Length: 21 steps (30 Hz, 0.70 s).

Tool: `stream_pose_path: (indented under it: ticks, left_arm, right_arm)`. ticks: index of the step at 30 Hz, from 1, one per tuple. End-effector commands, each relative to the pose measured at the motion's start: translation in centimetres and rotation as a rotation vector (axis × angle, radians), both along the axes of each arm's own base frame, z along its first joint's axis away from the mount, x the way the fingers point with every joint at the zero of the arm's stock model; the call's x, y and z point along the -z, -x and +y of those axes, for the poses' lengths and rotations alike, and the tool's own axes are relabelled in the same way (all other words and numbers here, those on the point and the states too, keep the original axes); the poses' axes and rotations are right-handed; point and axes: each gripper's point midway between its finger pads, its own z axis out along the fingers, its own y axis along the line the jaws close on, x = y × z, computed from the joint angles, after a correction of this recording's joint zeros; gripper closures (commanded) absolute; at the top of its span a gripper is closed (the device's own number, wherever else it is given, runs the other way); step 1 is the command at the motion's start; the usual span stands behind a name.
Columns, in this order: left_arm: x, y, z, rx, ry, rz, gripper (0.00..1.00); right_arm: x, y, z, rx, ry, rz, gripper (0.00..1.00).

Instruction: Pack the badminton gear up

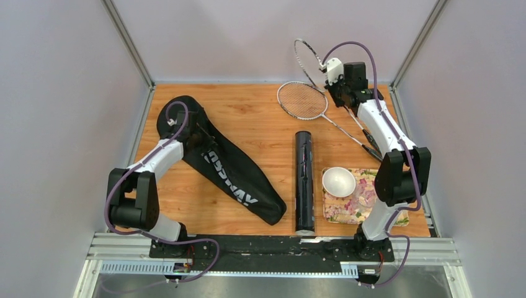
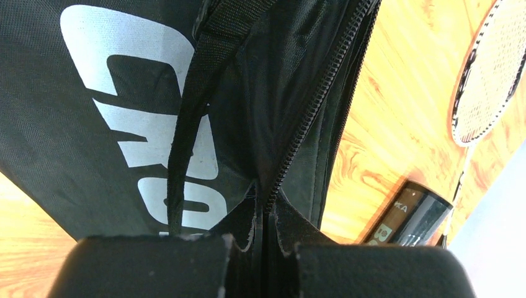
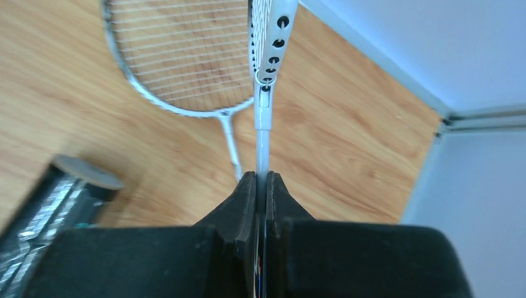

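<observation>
Wooden tabletop (image 1: 260, 124): the black CROSSWAY-lettered fabric racket bag (image 1: 239, 177) lies diagonally at the left, its wide end far and its narrow end toward the near centre. The left gripper (image 1: 193, 127) sits at the wide end, jaws clenched on the bag's zipper edge (the mouth appears parted there). Well apart, at the far right, the right gripper (image 1: 338, 87) has its jaws clenched on the shaft of a thin silver racket with a black handle (image 1: 306, 54), head raised toward the back wall. Judgement: the racket must travel left and align with the bag's long axis.
</observation>
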Motion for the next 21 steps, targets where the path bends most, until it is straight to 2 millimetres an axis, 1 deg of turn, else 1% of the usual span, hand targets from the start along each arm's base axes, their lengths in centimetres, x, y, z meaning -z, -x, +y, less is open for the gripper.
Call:
stream_pose_path:
  ticks: [1,3,4,5,6,7,8,10,11,13,14,15,17,19,21]
  left_arm:
    - [-2.7,-1.1,-0.3,0.032,0.007,-0.144,1.0]
    - [-2.8,-1.3,-0.1,0.018,0.002,-0.152,1.0]
    - [-2.9,-1.5,0.2,0.002,-0.007,-0.163,1.0]
    - [-3.0,-1.6,0.3,-0.004,-0.011,-0.174,1.0]
    - [-3.0,-1.8,0.5,-0.009,-0.015,-0.184,1.0]
    - [-3.2,-2.0,0.7,-0.02,-0.024,-0.208,1.0]
    - [-3.2,-2.1,0.9,-0.027,-0.031,-0.217,1.0]
    - [-3.4,-2.2,1.1,-0.037,-0.034,-0.257,1.0]
    - [-3.6,-2.2,1.1,-0.043,-0.028,-0.275,1.0]
    - [-4.1,-2.3,1.1,-0.042,-0.02,-0.328,1.0]
    - [-4.2,-2.2,1.0,-0.041,-0.021,-0.336,1.0]
    - [-4.3,-2.2,1.1,-0.039,-0.025,-0.344,1.0]
    - [-4.3,-2.3,1.1,-0.023,-0.04,-0.353,1.0]
    - [-4.4,-2.3,1.0,-0.012,-0.041,-0.359,1.0]
    - [-4.9,-2.4,0.8,0.002,-0.039,-0.378,1.0]
  right_arm:
    - [-4.6,1.9,6.7,-0.205,-0.345,0.003,1.0]
    - [-4.6,2.6,8.4,-0.248,-0.435,0.047,1.0]
    - [-4.3,3.2,9.8,-0.303,-0.501,0.097,1.0]
    - [-5.1,3.4,10.6,-0.318,-0.552,0.12,1.0]
    - [-4.8,4.1,11.3,-0.328,-0.589,0.171,1.0]
    - [-5.1,4.7,12.1,-0.362,-0.633,0.21,1.0]
    - [-5.0,5.0,12.9,-0.378,-0.663,0.246,1.0]
    - [-5.0,6.8,14.4,-0.384,-0.746,0.354,1.0]
    - [-5.0,8.0,15.4,-0.386,-0.764,0.401,1.0]
    - [-5.0,9.5,16.3,-0.379,-0.777,0.449,1.0]
    - [-4.8,10.7,17.0,-0.386,-0.775,0.481,1.0]
    - [-5.2,11.7,17.3,-0.399,-0.773,0.486,1.0]
    - [-5.4,13.3,18.1,-0.426,-0.789,0.518,1.0]
    - [-5.4,15.1,18.9,-0.463,-0.794,0.549,1.0]
    - [-4.8,16.7,19.7,-0.488,-0.781,0.603,1.0]
